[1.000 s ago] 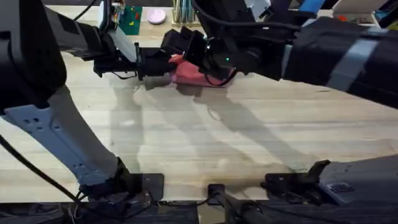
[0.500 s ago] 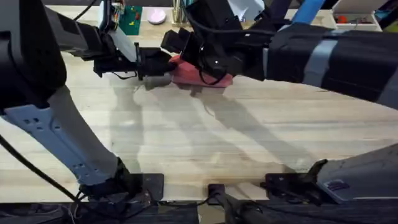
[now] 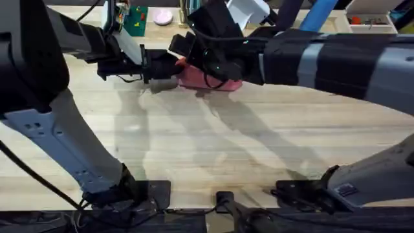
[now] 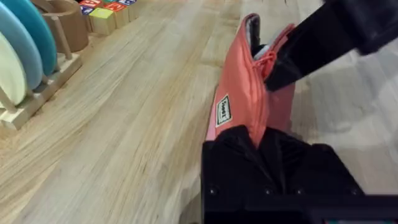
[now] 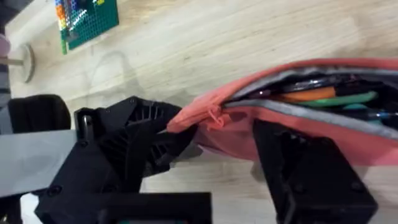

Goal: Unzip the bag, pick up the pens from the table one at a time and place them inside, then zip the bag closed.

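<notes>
**Bag pinned at one end for zip closure**

The left gripper (image 4: 258, 146) was clamped on the bag's (image 4: 239, 99) end, evidently anchoring it. The right gripper (image 5: 217, 140) straddled the zipper pull (image 5: 214, 117); its grasp could not be judged. Pens (image 5: 311, 94) lay inside the bag, which rested on the table (image 3: 213, 149).

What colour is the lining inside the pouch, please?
Grey lining inside the salmon-pink pouch; the right wrist view shows it best.

Bag (image 4: 239, 102): lying on the table (image 4: 124, 124), its near end being pinched by the left gripper (image 4: 261, 140). Right gripper (image 4: 292, 62): touching the bag's zipper edge.
</notes>
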